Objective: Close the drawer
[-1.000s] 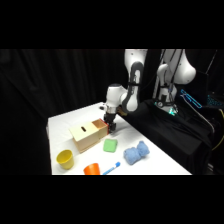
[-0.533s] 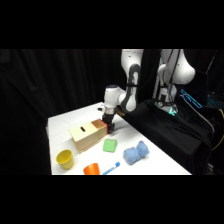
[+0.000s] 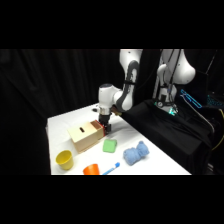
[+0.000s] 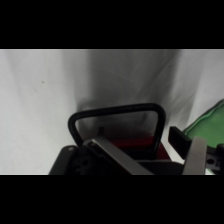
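The tan wooden box (image 3: 84, 136) with a slotted top stands mid-table. Its red-edged drawer (image 3: 100, 129) faces right and is still partly out of the box. My gripper (image 3: 106, 128) hangs right at that red end. In the wrist view the dark wire handle (image 4: 118, 112) loops above the red drawer front (image 4: 131, 145). My gripper (image 4: 156, 159) is open: one finger (image 4: 116, 158) lies inside the loop, the other (image 4: 196, 154) outside it, with the handle's right side between them.
A green square block (image 3: 110, 146) lies just in front of the drawer end, also at the wrist view's right edge (image 4: 212, 122). A blue bundle (image 3: 136, 154), a yellow cup (image 3: 64, 159), an orange cup (image 3: 91, 169) and a blue-handled stick (image 3: 113, 167) sit near the front edge.
The gripper has moved a little left, pushing the red-edged drawer further into the box. The other objects have stayed put.
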